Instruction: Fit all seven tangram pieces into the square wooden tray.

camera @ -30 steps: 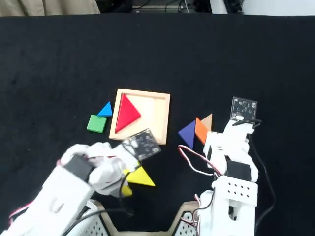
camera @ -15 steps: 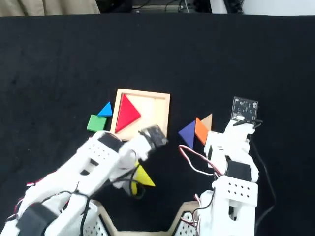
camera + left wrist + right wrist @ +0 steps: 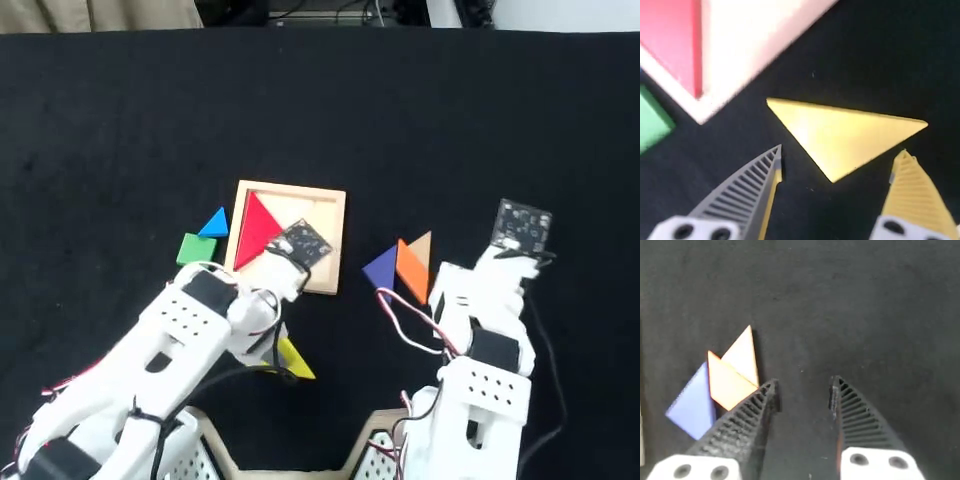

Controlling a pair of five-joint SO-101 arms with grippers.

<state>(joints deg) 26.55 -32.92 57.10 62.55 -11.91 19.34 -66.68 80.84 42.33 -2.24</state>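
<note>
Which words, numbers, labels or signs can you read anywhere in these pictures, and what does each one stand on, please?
No text can be read.
The wooden tray, the red triangle and the yellow triangle are plain, with no print.
The dark board on one arm's wrist, and its like on the other, may bear tiny markings, but they are too small to read.

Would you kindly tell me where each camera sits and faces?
High view: fixed overhead, looking down on tray, left arm and right arm.
Left wrist view: on left arm, looking down past its fingers at the yellow triangle.
Right wrist view: on right arm, past its fingers at the orange piece.
Shared: high view also shows both pieces.
</note>
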